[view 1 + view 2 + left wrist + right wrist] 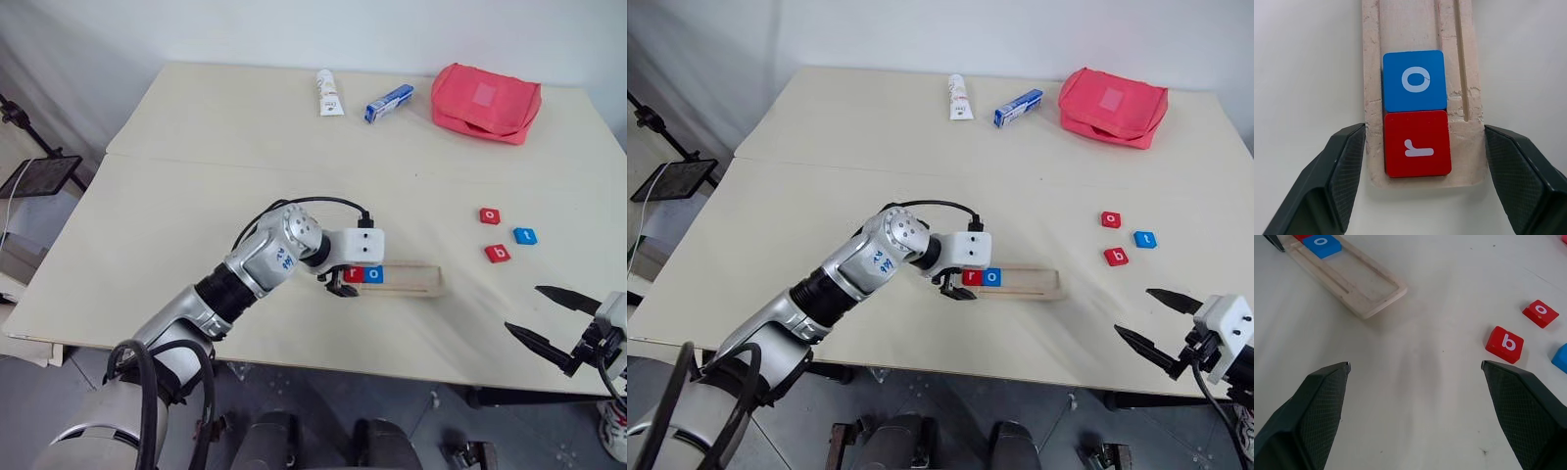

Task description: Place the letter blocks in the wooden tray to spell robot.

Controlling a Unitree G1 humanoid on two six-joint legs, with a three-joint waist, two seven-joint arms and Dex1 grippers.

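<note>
From the head camera, the long pale-wood tray (397, 280) lies on the cream tabletop (196, 186), with a red square tile marked r (353, 275) and a blue square tile marked o (373, 275) side by side at its left end. The left claw (338, 286) sits at that end. Well to the right lie a red o tile (490, 215), a blue t tile (525, 235) and a red b tile (498, 254). The right claw (551, 320) hovers near the front right edge, fingers spread wide, empty. At the back lie a white tube (329, 92), a blue-and-white box (389, 103) and a red fabric pouch (486, 102).

The left wrist view has the black fingers (1342, 171) flanking the tray end and gripping it.

The right wrist view shows the tray's empty right end and the red b tile beside the open claw.
</note>
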